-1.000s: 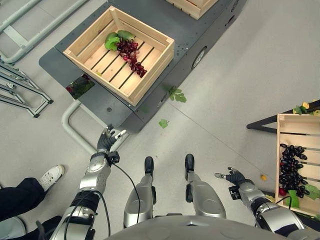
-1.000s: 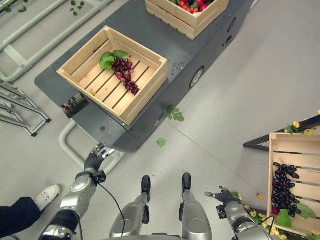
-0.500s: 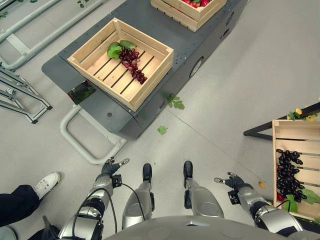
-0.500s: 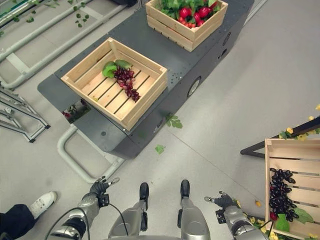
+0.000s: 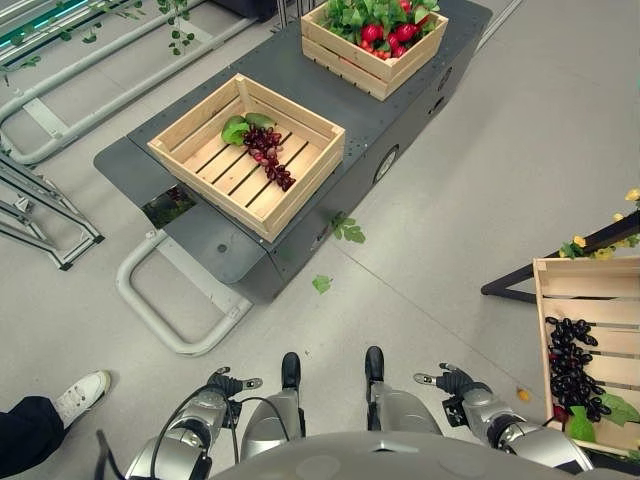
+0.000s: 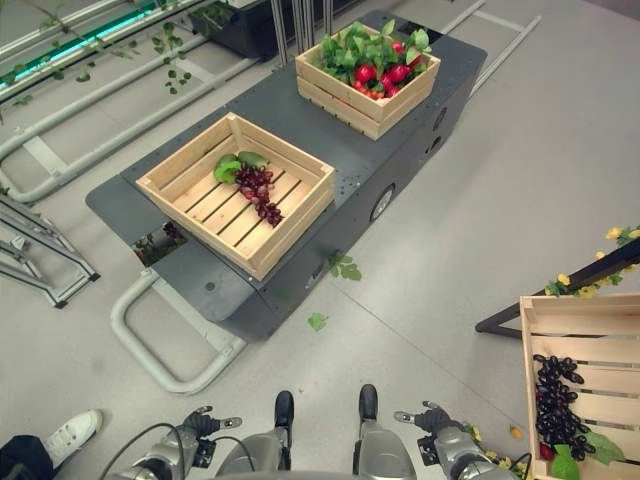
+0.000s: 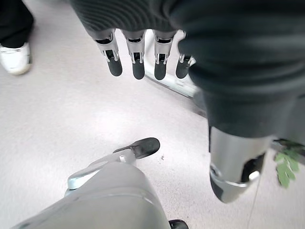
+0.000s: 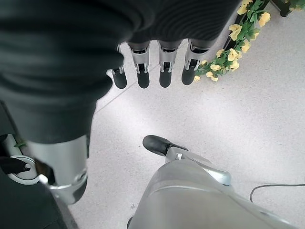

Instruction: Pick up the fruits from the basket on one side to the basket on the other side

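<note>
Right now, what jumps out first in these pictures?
The wooden crate of red fruit and green leaves at the far end of the dark cart. Nearer, another crate holds red grapes, and black grapes lie in a crate on the robot's right.

A bunch of red grapes [image 5: 268,155] with green leaves at its top end lies flat on the slats of an open wooden crate [image 5: 312,113], stretched diagonally across the middle of its floor. That crate sits on a dark grey cart [image 5: 400,110], ahead and to the left. A bunch of dark purple grapes [image 5: 573,355], with a green leaf at its near end, lies lengthwise in a second wooden crate [image 5: 548,300] low on the right, well apart from the first.
</note>
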### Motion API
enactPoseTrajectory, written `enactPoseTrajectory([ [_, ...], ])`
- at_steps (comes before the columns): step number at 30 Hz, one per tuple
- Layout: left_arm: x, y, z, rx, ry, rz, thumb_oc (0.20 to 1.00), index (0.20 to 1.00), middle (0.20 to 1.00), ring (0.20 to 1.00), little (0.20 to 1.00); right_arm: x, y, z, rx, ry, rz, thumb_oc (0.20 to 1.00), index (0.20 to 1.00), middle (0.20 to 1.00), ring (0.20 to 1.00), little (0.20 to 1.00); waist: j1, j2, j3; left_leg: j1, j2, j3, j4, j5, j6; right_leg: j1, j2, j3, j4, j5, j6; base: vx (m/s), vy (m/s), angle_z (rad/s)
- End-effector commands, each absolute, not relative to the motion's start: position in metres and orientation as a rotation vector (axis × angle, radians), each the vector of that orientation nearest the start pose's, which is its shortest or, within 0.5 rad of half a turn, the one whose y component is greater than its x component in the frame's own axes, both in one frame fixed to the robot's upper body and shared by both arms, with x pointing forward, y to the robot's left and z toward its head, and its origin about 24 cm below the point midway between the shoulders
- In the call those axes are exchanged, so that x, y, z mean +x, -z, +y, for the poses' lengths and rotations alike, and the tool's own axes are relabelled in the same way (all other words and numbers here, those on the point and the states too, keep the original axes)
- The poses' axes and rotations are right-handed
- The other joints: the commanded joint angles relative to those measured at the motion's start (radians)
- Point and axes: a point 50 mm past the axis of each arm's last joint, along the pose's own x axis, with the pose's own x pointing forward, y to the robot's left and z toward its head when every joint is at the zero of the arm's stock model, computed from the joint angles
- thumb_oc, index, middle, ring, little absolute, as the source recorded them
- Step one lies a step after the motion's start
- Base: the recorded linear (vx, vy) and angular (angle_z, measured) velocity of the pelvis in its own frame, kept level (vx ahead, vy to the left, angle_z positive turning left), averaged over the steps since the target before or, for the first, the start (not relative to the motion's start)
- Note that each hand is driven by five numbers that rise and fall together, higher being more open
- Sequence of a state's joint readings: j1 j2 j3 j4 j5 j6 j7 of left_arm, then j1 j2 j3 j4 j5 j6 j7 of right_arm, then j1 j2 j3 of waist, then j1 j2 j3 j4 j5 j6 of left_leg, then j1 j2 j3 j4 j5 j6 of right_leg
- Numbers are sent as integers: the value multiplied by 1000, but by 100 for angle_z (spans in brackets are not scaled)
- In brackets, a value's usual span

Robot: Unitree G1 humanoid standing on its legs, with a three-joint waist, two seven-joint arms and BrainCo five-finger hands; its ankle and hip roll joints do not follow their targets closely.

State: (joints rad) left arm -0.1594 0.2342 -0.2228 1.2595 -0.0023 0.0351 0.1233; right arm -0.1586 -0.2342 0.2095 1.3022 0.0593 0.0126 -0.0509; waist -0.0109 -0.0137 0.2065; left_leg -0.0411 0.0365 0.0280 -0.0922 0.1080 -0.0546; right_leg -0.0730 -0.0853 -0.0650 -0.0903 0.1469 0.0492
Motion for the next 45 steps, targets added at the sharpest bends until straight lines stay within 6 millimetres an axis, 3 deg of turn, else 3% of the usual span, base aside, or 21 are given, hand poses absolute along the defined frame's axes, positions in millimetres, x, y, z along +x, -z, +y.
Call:
enactPoseTrajectory([
  [1,158,144,228,508,-24,1100,1000,1000,1000,1000,1000,145,151,-222,-384,-14,1154,1000,1000,1000,1000,1000,5,-28,5,17,-60,12,70,-152,45,-6,-68,19,126,-145,99,131,-31,0],
  [12,158,145,218,557,47,1084,1000,1000,1000,1000,1000,130,156,-220,-454,-92,1210,1000,1000,1000,1000,1000,5,-26,-65,109,-39,8,48,-168,30,105,-55,-13,94,-176,92,88,-35,2],
  [16,143,152,215,527,53,1132,1000,1000,1000,1000,1000,120,159,-221,-456,-99,1239,1000,1000,1000,1000,1000,13,-23,-84,130,-30,4,42,-171,24,138,-49,-26,73,-182,87,64,-42,3],
  [27,130,157,214,466,41,1181,1000,1000,1000,1000,1000,107,161,-228,-444,-78,1286,1000,1000,1000,1000,1000,13,-18,-94,147,-23,4,37,-173,18,164,-40,-33,61,-191,78,23,-14,2],
  [45,119,160,215,420,23,1218,1000,1000,1000,1000,1000,108,161,-230,-457,-82,1288,1000,1000,1000,1000,1000,17,-12,-100,177,-21,-5,26,-183,17,199,-36,-44,53,-206,74,28,-3,1],
])
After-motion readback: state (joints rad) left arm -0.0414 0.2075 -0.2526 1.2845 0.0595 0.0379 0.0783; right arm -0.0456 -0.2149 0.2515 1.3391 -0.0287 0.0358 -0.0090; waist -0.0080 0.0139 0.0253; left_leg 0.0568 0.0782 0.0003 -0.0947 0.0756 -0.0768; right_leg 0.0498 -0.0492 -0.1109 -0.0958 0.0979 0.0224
